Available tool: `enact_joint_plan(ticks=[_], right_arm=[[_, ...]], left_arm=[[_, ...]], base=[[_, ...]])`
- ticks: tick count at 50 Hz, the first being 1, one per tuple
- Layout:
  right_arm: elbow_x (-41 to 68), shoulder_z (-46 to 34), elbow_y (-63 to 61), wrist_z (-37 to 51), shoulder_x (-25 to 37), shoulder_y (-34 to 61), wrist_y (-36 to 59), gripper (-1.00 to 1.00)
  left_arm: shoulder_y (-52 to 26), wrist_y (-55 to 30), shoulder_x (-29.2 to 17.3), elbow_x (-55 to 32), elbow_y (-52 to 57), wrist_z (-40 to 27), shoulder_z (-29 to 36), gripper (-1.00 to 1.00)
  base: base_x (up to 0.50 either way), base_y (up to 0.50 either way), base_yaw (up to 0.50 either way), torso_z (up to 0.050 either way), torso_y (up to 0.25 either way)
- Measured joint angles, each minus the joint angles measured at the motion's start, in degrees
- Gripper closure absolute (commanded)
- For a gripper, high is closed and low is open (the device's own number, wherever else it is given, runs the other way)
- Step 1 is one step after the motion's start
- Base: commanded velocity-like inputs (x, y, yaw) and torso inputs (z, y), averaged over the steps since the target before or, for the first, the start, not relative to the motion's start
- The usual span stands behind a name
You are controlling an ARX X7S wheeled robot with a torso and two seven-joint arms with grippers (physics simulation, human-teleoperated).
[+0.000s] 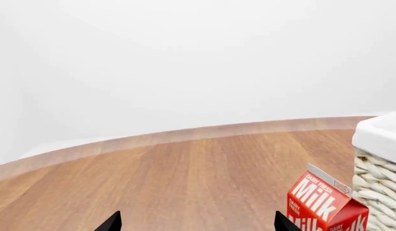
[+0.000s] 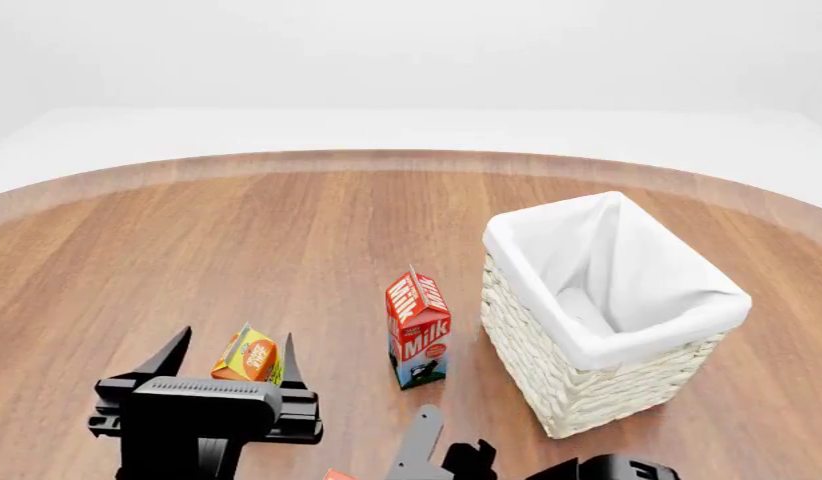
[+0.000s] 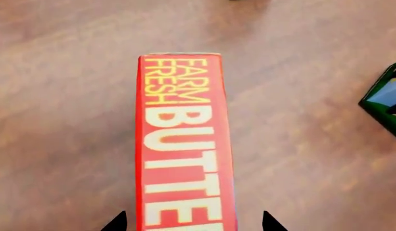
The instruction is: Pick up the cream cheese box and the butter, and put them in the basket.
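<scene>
Nearest us: right end effector (image 3: 191, 226), jaws spread wide, tips either side of the orange-red rectangular box lettered "FARM FRESH BUTTER" (image 3: 185, 144). Box lies flat on the brown wood-grain desk (image 3: 69, 120), long axis running away from the wrist camera, and it sits slightly toward one fingertip rather than centred between them. In the head view only a sliver of red (image 2: 335, 475) shows at the bottom edge, beside the right arm.

We'd say the step in hand is the butter grasp. To do it well we'd centre the tips across the narrow width, descend until they bracket the side faces, then close. A dark green object (image 3: 386, 103) sits off to one side, apart from the box.

Left end effector (image 2: 235, 362) also wide open, holding nothing, hovering just before the small orange carton (image 2: 250, 356).

Further out: red-and-white milk carton (image 2: 419, 328) upright, just beside the white woven wicker basket with cloth liner (image 2: 611, 355), narrow gap between them. Basket mouth open; liner folds hide part of its inside.

Cream cheese box: we can't find it in any view.

Room: plenty of bare desk left of and beyond the milk carton. Lift high enough to clear the basket rim and approach from the near side, away from the carton. The desk's curved far edge is well apart.
</scene>
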Motion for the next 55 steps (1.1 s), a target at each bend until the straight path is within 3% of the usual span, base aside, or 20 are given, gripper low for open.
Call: enact_joint_plan(ticks=[7,8,55], right_arm=[[-0.61,-0.48,0.77,-0.20,-0.28,-0.23,-0.29,-1.00],[-0.67,-0.54,0.82,-0.21,-0.31,-0.26,-0.31,1.00],[7.65,4.73,-1.76,9.16,1.81,-0.37,1.29,1.00]], left_arm=[[-0.03,-0.03,-0.07,-0.08,0.06,-0.11,0.03,-1.00],[-0.04,-0.04,-0.08,-0.09,0.07,-0.13,0.05,-1.00],[-0.16,0.47,-0.45,-0.48,-0.28,-0.52,0.35,-1.00]], base=[[0.00,0.00,0.00,0.000,0.000],[0.00,0.00,0.00,0.000,0.000],[0.00,0.00,0.00,0.000,0.000]])
